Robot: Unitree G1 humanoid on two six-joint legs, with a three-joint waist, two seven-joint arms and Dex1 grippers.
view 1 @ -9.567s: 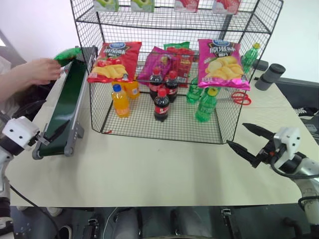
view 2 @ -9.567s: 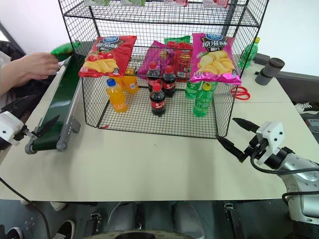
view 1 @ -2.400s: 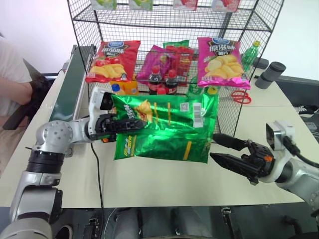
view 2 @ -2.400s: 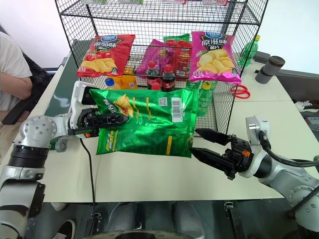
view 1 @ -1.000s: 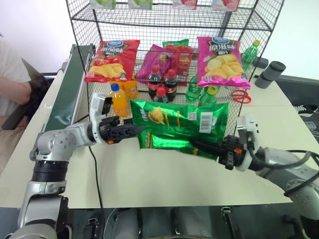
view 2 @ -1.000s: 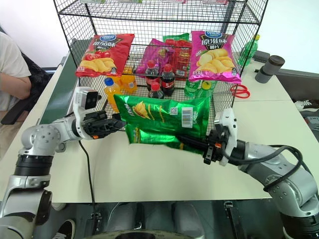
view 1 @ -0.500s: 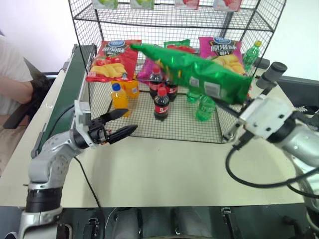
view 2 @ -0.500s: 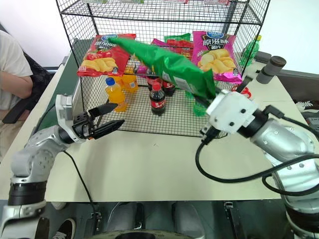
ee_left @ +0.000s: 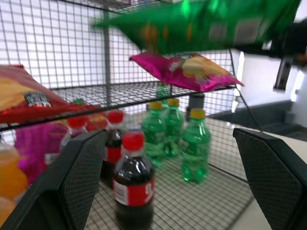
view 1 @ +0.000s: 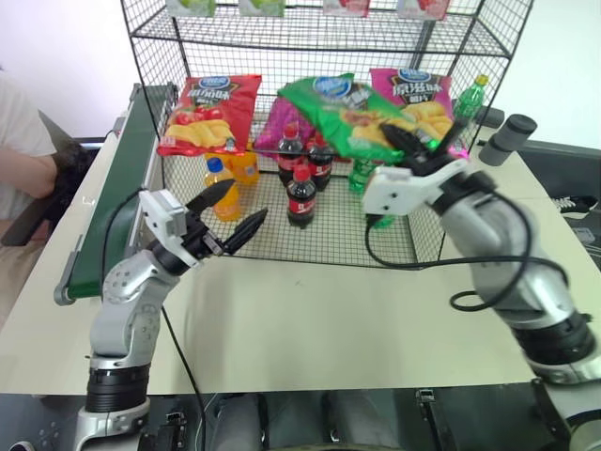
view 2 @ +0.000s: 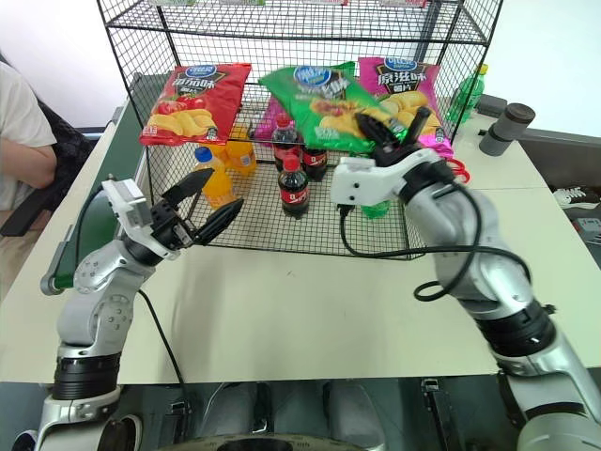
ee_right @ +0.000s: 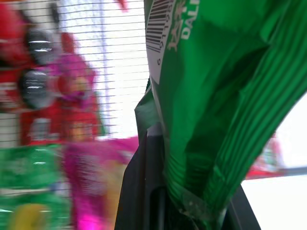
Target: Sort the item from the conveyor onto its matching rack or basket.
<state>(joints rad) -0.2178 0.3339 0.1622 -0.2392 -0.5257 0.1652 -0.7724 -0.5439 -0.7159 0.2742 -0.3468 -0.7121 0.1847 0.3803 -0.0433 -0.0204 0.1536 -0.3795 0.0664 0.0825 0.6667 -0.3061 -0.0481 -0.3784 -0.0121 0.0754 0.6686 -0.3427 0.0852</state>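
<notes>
From over the robot's shoulders, a wide pale beige desk (view 1: 310, 319) carries a tall black wire rack (view 1: 324, 56) at its far side, with a white wall behind it and a long dark green conveyor (view 1: 117, 188) running along the desk's left edge. A person's arm (view 1: 23, 174) rests beyond the conveyor at the far left. The right hand (view 1: 424, 150) is clamped shut on the lower edge of the green chip bag (view 1: 352, 108), holding it up against the front of the rack's middle shelf, between the red chip bag (view 1: 208, 115) and the magenta chip bag (view 1: 418, 94). The left hand (view 1: 230, 214) hangs above the desk just in front of the rack's lower left corner, its two black fingers spread wide with nothing between them. Cola bottles (view 1: 300, 193), an orange bottle (view 1: 221, 188) and green bottles stand on the rack's floor; red scissors (view 2: 454, 172) and a grey cylinder (view 1: 512, 139) lie on the desk to the rack's right. From the left wrist, the spread fingers (ee_left: 84, 182) frame a cola bottle (ee_left: 134, 187) and green bottles (ee_left: 194, 151) in front of the mesh, with the green bag (ee_left: 206, 21) blurred overhead. From the right wrist, the crumpled green bag (ee_right: 225, 96) sits pinched at its seam between the closed fingers (ee_right: 144, 187), its barcode showing, the rack's mesh blurred behind.
</notes>
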